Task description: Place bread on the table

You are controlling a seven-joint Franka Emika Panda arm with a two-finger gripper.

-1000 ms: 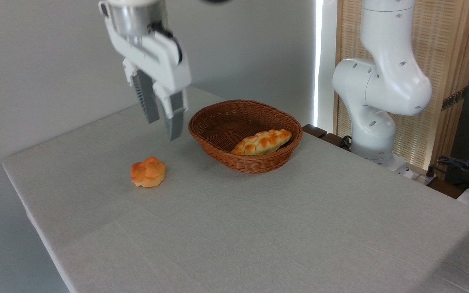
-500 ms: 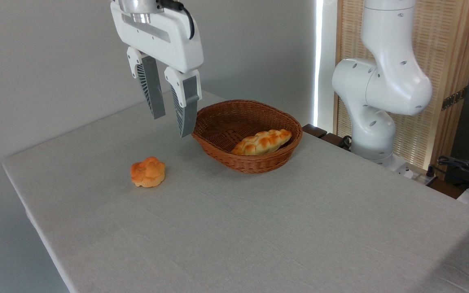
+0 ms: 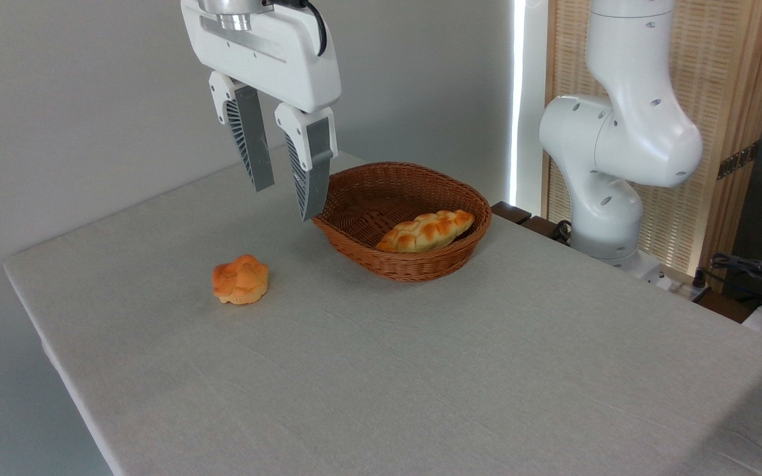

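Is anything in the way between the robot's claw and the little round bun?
No. The gripper hangs open above the table, and only bare cloth lies between it and the bread. The basket sits off to the right.

A plain grey wall (image 3: 77, 99) fills the left; a bright vertical light strip (image 3: 517, 99) separates it from a slatted wooden screen (image 3: 725, 79) at right
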